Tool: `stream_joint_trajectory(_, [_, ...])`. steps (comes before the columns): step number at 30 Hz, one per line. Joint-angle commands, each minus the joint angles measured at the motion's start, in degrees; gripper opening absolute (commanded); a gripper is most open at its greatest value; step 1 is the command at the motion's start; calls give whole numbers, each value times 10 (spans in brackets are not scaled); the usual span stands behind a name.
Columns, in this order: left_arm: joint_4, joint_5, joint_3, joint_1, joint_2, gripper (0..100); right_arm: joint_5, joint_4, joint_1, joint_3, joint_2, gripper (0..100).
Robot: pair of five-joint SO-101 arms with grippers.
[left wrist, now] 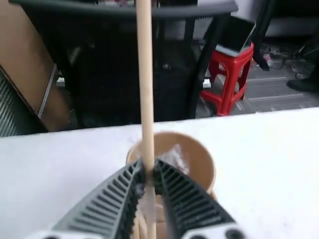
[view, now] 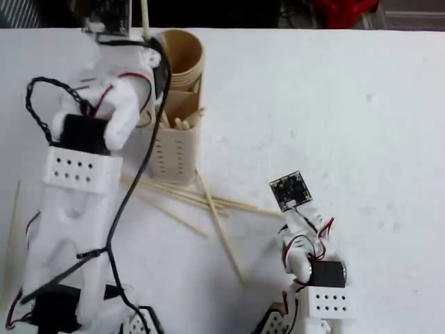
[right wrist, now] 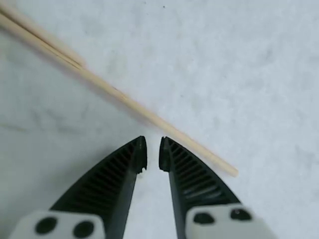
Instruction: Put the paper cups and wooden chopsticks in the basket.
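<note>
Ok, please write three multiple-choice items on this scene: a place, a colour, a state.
1. Where do the loose chopsticks lie? A on the table by the basket; B on a chair; C on the floor.
2. What colour is the basket? A red; B beige; C black.
3. The left gripper is: A open, empty; B shut, empty; C shut on a chopstick.
1A, they lie spread on the table; 2B, its perforated wall is beige; 3C, it clamps an upright chopstick.
</note>
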State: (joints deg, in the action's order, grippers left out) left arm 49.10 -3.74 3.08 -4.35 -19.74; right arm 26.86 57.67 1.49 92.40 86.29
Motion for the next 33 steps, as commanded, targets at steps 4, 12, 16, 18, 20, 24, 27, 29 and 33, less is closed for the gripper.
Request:
stream_joint_trajectory(4, [-96, -3, 169, -5, -135, 40, -1, -11, -1, -2, 2, 59])
stream_joint_trajectory(12, [-72, -2, 222, 69, -268, 172, -1, -11, -1, -2, 2, 59])
stream_joint_trajectory(16, [4, 57, 171, 135, -282, 172, 0, -11, -1, -2, 2, 59])
stream_joint_trajectory(18, [46, 77, 151, 189, -271, 172, 0, -11, -1, -2, 2, 59])
stream_joint_trajectory(20, [88, 91, 133, 256, -240, 172, 0, -10, -1, -2, 2, 59])
stream_joint_trajectory(24, [147, 180, 116, 391, -129, 172, 0, -10, -1, -2, 2, 59])
stream_joint_trajectory(27, [171, 278, 116, 466, -27, 172, 0, -10, -1, -2, 2, 61])
stream_joint_trajectory(29, [175, 342, 116, 502, 52, 172, 0, -10, -1, -2, 2, 62])
stream_joint_trajectory(33, [169, 419, 108, 544, 195, 175, 0, -10, -1, -2, 2, 62])
